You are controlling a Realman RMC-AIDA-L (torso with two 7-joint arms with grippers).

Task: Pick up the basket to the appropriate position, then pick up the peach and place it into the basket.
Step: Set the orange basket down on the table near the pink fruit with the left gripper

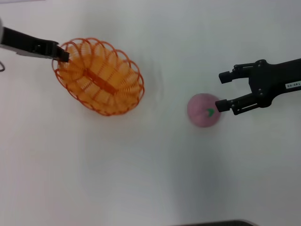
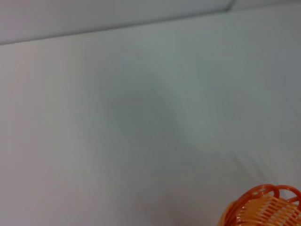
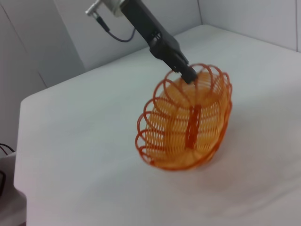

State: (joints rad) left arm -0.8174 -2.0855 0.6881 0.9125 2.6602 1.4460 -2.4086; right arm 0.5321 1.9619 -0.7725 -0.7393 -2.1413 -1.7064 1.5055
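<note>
Basket [image 1: 99, 77] hung tilted, rim pinched in my left tool [image 1: 62, 56]; right tool [image 1: 225, 90] gaped wide beside peach [image 1: 203, 110]; I'd level basket first.

Pretty much wide open here: the white table [image 1: 150, 179] is bare across the whole bottom half of the head view and along the top middle, so there's loads of room to move through. The only stuff in the way is the basket [image 1: 99, 76] in the upper left with the left gripper [image 1: 62, 56] pinched on its rim, and the peach [image 1: 203, 110] right of centre, with the right gripper [image 1: 224, 91] spread open around its right side. Between basket and peach there's a clear lane of bare table.
</note>
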